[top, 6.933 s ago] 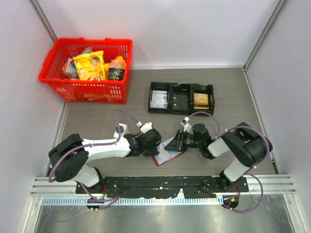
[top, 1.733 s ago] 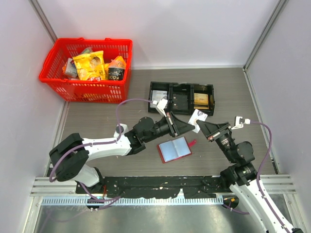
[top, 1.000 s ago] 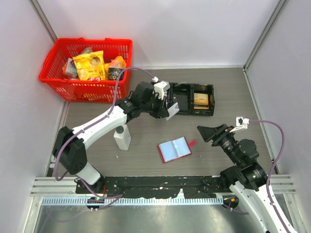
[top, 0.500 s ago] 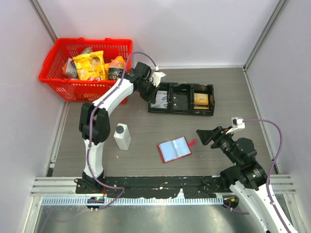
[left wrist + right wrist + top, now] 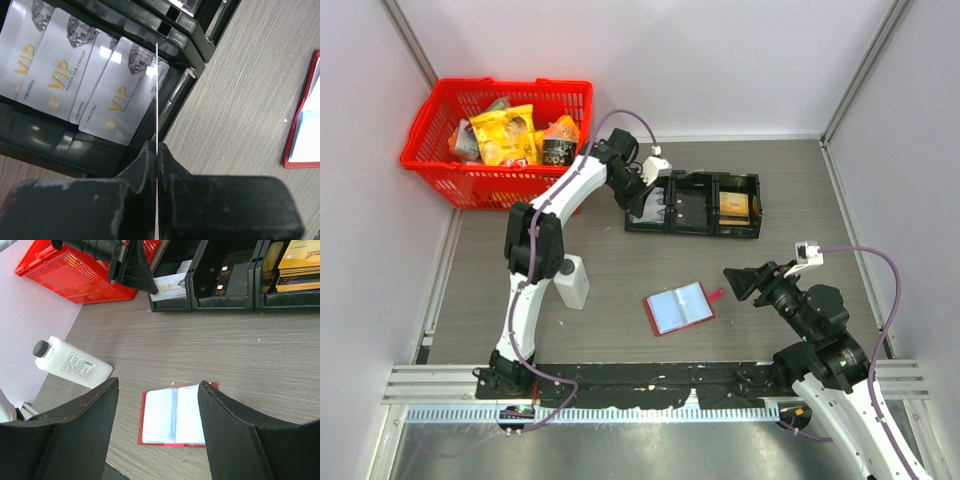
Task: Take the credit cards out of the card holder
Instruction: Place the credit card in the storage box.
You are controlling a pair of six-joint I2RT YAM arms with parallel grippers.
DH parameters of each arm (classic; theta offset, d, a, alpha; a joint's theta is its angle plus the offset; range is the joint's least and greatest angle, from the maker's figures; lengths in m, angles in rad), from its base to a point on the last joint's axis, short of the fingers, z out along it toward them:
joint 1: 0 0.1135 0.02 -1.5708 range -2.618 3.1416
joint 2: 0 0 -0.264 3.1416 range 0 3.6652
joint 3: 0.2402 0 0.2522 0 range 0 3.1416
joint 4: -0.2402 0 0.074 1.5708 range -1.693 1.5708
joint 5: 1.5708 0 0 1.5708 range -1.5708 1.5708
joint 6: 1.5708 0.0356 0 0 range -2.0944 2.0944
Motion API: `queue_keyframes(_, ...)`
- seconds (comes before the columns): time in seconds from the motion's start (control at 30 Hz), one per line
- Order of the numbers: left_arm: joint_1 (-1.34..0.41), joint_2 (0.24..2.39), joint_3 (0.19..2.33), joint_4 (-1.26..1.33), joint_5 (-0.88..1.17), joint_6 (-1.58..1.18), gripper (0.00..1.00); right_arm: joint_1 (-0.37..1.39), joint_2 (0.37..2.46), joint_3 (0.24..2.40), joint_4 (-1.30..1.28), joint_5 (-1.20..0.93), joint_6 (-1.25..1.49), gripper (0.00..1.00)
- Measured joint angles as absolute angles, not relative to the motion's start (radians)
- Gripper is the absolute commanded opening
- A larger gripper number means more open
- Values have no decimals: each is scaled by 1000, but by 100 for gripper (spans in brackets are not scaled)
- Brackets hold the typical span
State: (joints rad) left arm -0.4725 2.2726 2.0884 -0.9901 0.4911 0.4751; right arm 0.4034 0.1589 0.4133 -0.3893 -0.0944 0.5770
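Note:
The red card holder lies open on the table, pale blue sleeves up; it also shows in the right wrist view and at the edge of the left wrist view. My left gripper is shut on a whitish credit card, seen edge-on, held above the left compartment of the black tray. Several pale "VIP" cards lie in that compartment. My right gripper is open and empty, above and to the right of the card holder, jaws wide apart.
A white bottle stands left of the card holder. A red basket of snacks stands at the back left. The tray's right compartment holds gold cards, the middle one dark cards. Grey walls close in both sides.
Both grippers were at the card holder, then lifted off it. My left arm carried a card from the middle to the tray's left compartment. My right gripper drew back, open.

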Motion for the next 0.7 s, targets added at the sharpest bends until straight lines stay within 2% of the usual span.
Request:
queue_keyframes(0.23, -472, 2324, 2151, -1018, 508, 534, 1, 403, 173, 413, -388, -100, 577, 69)
queue_keyframes(0.4, -473, 2344, 2167, -1017, 487, 552, 15, 403, 177, 413, -387, -103, 576, 69)
queue_keyframes(0.5, -473, 2344, 2167, -1016, 463, 555, 30, 404, 177, 413, -387, -103, 576, 69)
queue_keyframes(0.6, -473, 2344, 2167, -1000, 441, 549, 34, 403, 178, 413, -386, -104, 576, 69)
queue_keyframes(0.7, -474, 2344, 2163, -963, 413, 529, 48, 404, 178, 413, -386, -106, 576, 71)
